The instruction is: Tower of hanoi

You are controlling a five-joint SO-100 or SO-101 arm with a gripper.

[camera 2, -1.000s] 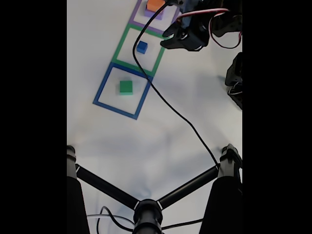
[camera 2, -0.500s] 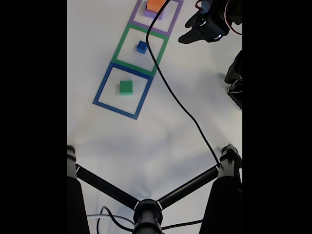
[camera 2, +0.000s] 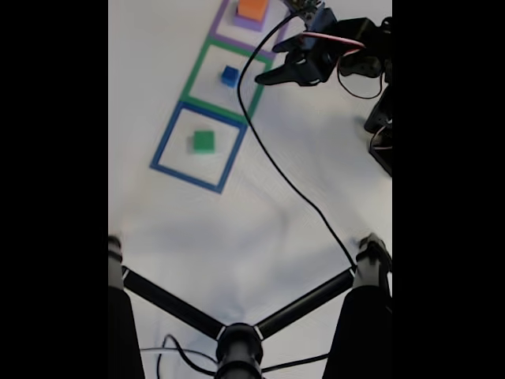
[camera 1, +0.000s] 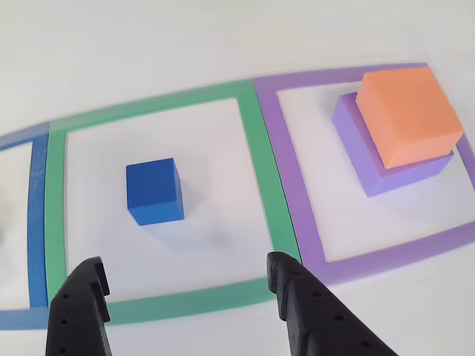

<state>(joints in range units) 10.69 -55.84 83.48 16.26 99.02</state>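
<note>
Gripper (camera 1: 185, 278) is spread wide and empty, jaws at the near edge of the other view, straddling the near side of the green tape square (camera 1: 256, 148). Blue cube (camera 1: 154, 191) sits alone inside that square, just beyond the fingertips and a bit left of centre between them. Looks like a lineup for a grab on blue, wide gap gives margin on both sides.

Orange block (camera 1: 407, 113) is stacked on the purple slab (camera 1: 356, 133) in the purple tape square (camera 1: 297, 193), far right in the other view. Bigger under smaller, so that stack is legal as is.

In the fixed view the green block (camera 2: 203, 140) sits alone in the blue tape square (camera 2: 170, 134), nearest of the three squares. Gripper (camera 2: 272, 69) hangs right of the green square, cable (camera 2: 292, 185) trailing across the table (camera 2: 237, 237).

Likely next: blue onto green, freeing the middle square for orange.
</note>
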